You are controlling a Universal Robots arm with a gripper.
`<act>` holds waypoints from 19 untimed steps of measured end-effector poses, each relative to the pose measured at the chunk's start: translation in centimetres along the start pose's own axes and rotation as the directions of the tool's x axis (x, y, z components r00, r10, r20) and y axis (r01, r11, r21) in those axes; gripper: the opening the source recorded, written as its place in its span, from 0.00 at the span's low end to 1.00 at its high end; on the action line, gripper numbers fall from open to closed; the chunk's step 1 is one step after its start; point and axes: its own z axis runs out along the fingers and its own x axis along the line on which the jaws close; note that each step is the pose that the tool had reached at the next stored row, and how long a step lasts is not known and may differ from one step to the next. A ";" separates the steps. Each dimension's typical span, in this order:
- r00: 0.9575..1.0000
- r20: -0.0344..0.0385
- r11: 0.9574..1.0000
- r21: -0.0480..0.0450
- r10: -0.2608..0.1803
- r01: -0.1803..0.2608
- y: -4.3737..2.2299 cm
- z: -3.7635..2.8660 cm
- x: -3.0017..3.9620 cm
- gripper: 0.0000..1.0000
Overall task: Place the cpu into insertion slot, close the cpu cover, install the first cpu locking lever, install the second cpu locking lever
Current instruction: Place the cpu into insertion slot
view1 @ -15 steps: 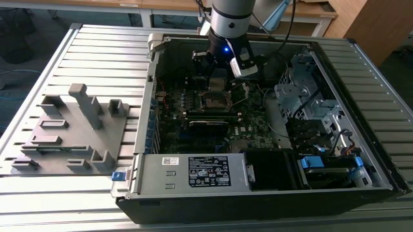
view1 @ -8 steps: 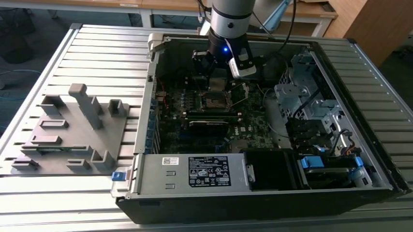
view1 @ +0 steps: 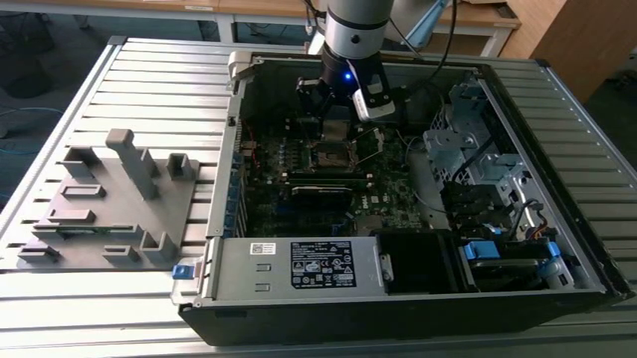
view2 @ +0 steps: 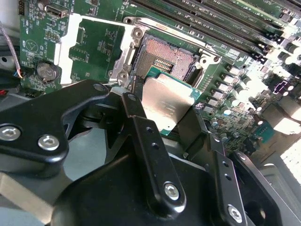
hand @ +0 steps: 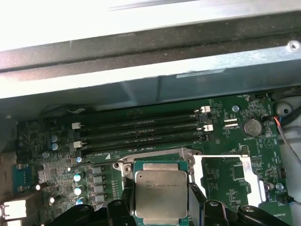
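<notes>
My gripper [view2: 164, 113] is shut on the cpu [view2: 165, 104], a flat square chip with a silvery top and green edge, clamped between two black fingers [view2: 137, 117]. In the second wrist view the chip hangs just above and beside the insertion slot [view2: 162, 57], whose pin field lies bare inside its silvery rim. The first wrist view shows the cpu [hand: 161, 192] in front of the slot's metal frame [hand: 155, 162]. In the exterior view the gripper [view1: 336, 119] hovers inside the case over the insertion slot [view1: 333, 154]. I cannot pick out the cpu cover for certain.
Long black memory strips [hand: 141, 129] run beside the slot. The open computer case [view1: 298, 268] stands on a slatted metal table, with drive cages [view1: 478, 164] at the exterior view's right. A grey fixture [view1: 110, 201] lies at the exterior view's left.
</notes>
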 end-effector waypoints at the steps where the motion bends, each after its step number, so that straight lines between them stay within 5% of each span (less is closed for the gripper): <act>1: 1.000 0.001 1.000 0.000 0.015 -0.015 0.00 0.01 0.00 0.54; 4: 0.998 0.005 0.998 -0.001 0.062 -0.062 0.00 0.04 0.00 0.54; 19: 0.992 0.011 0.992 -0.003 0.123 -0.123 -0.01 0.07 0.00 0.54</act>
